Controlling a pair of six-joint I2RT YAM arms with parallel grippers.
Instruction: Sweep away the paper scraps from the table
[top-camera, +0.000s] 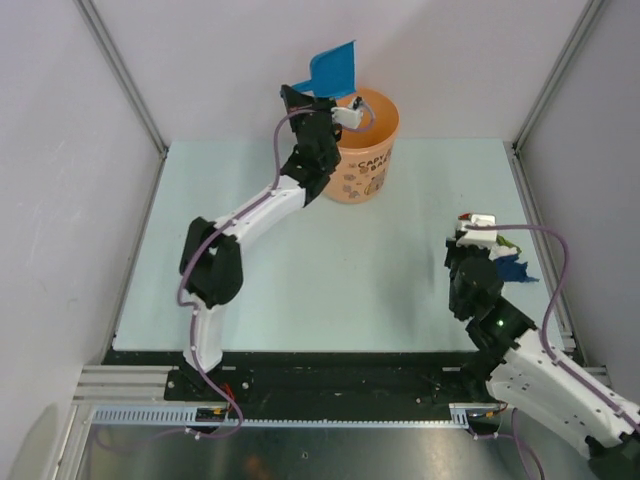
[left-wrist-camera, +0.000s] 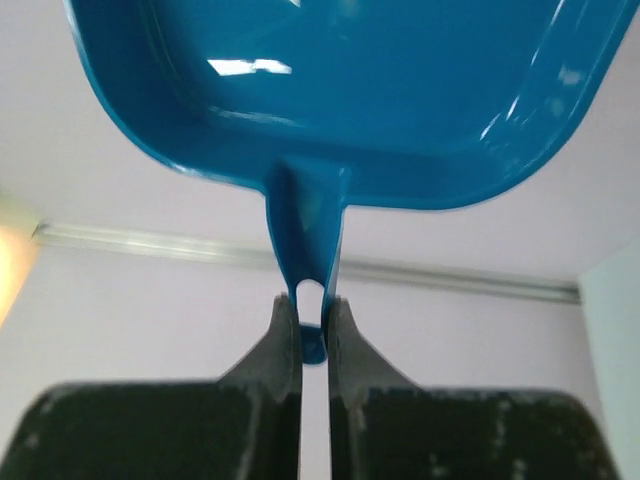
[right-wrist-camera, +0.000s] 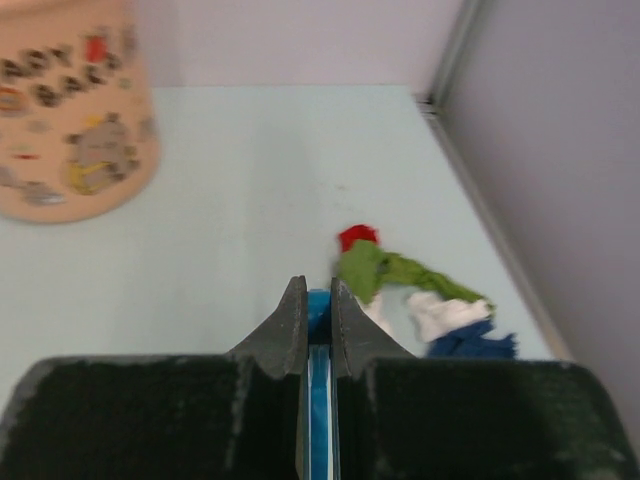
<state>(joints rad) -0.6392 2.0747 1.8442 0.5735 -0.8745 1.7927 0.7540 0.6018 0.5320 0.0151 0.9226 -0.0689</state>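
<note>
Blue plastic is showing in both grips. One dustpan (top-camera: 330, 68) is hanging in the air above the far rim of the one orange bucket (top-camera: 365, 170), which is standing at the far middle of the table (top-camera: 300, 290). The left gripper (left-wrist-camera: 312, 300) is clamping the dustpan's narrow handle, with both fingers pressing flat against it and the pan tilting up toward the back wall.

The right gripper (right-wrist-camera: 318, 288) is pinching one blue strip (right-wrist-camera: 318, 400) between fully closed fingers. What the strip belongs to cannot be told.

The paper scraps (right-wrist-camera: 400, 270) are lying in one cluster on the table, just ahead of the right gripper and to its right. Count in the right wrist view:
- one red scrap (right-wrist-camera: 357, 237), lying farthest from the gripper;
- one green scrap, long and twisted, touching the red one;
- two white scraps, lying under and beside the green one;
- one dark blue crumpled piece (right-wrist-camera: 470, 342), lying nearest the camera.

Edges: the cluster is sitting near the table's right edge, where a metal frame strip (right-wrist-camera: 480, 210) is running along the grey wall. A narrow band of bare tabletop is separating the two. One black rail (top-camera: 320, 375) is running along the near edge.

Open room: a wide stretch of bare tabletop is lying between the cluster and the bucket. The left arm is reaching diagonally above the left half of the table.
</note>
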